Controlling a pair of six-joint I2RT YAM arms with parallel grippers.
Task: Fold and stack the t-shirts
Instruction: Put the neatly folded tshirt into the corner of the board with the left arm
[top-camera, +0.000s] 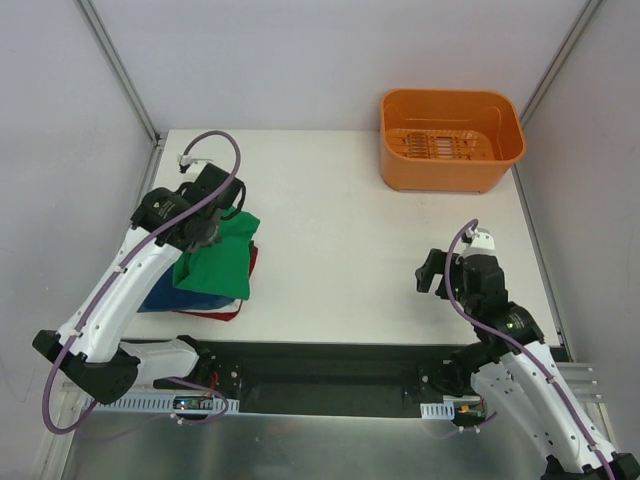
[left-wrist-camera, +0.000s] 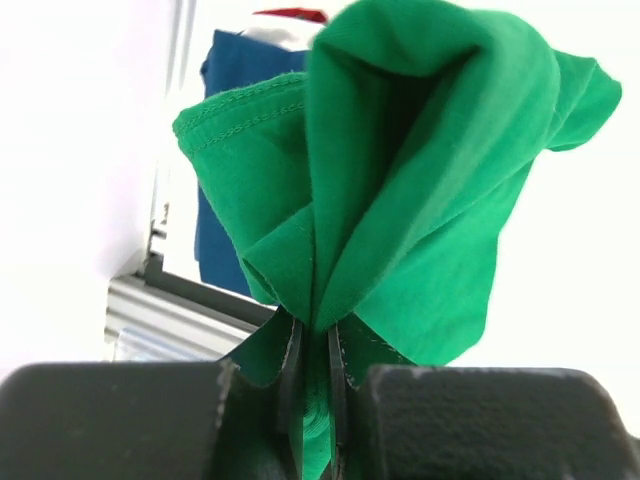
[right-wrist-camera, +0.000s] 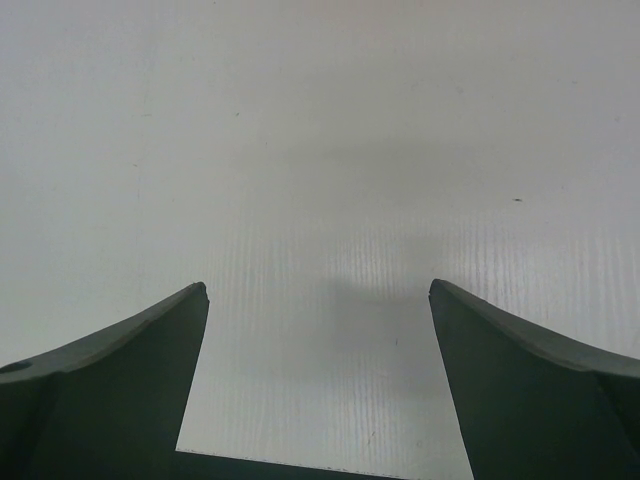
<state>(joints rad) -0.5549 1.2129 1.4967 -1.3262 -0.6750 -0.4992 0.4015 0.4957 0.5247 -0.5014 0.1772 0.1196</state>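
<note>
Green t-shirt (left-wrist-camera: 400, 180) | pinched in left hand (left-wrist-camera: 315, 345) | right hand (right-wrist-camera: 318, 288) spread

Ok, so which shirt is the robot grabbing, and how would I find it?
Look at the left side of the white table, where shirts are piled up. The top one is the bright green t-shirt, bunched up and pinched in the left claw. The blue shirt and red shirt under it only peek out at the edges.
</note>
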